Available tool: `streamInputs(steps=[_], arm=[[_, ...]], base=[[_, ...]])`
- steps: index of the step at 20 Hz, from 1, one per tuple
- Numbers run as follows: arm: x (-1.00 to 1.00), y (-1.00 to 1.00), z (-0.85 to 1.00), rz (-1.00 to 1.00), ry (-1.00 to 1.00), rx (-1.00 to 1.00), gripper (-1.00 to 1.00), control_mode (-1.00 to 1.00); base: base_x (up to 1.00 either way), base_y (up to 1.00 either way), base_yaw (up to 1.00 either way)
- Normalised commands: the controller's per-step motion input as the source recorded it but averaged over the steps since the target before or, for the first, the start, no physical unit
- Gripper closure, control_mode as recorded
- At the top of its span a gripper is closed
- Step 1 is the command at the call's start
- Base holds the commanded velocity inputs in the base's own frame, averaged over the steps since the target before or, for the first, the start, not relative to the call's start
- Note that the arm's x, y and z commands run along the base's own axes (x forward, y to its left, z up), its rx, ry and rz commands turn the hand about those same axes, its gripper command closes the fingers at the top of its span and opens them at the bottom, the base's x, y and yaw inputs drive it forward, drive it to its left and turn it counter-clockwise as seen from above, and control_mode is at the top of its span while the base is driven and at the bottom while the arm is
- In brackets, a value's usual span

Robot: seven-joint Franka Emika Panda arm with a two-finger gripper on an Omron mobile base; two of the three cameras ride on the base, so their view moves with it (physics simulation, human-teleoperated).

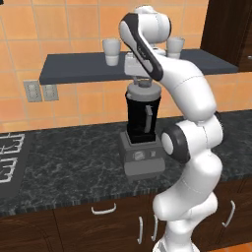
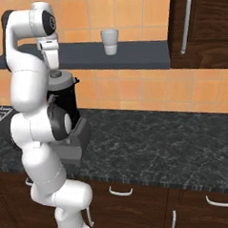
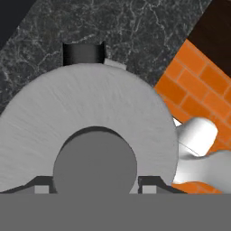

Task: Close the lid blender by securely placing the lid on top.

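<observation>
Black marble counter [image 1: 74, 162] under orange tile, dark wall shelf [image 1: 74, 66] above with two white cups [image 1: 111, 51] on it. Stove burner [image 1: 10, 157] at 9 o'clock from the blender [image 1: 142, 133], which stands mid-counter — black jar on grey base.

The lid [image 1: 143, 90] sits on the jar mouth, at 12 o'clock of the jar; from the left base view it looks roughly level, but I can't confirm it's fully seated. Gripper [image 1: 143, 79] is directly above it, at the knob. In the hand view the knob [image 3: 95, 164] sits between the two fingertips [image 3: 41, 185], pads just beside it on either side — looks like a narrow pinch on the knob, though contact itself isn't clear.

Risks as I judge them:
- Opening before the lid is pressed home — it rests cocked on the rim and tips off.
- Lifting while the pads grip the knob — drags the lid back up.
- Side load from an off-axis push — could shove the jar on its base or slide the blender toward the counter edge.
</observation>
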Motion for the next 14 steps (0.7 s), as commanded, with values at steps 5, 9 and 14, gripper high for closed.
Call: streamInputs(steps=[5,9,14], arm=[[-0.01,0.0,0.1,-0.03,0.01,0.0,-1.0,-1.0],[-0.34,0.03,0.38,-0.05,0.0,-0.02,-1.0,-1.0],[-0.68,0.12,0.35,-0.06,0.0,-0.04,-1.0,-1.0]], base=[[0.0,0.0,0.0],[0.0,0.0,0.0],[0.0,0.0,0.0]])
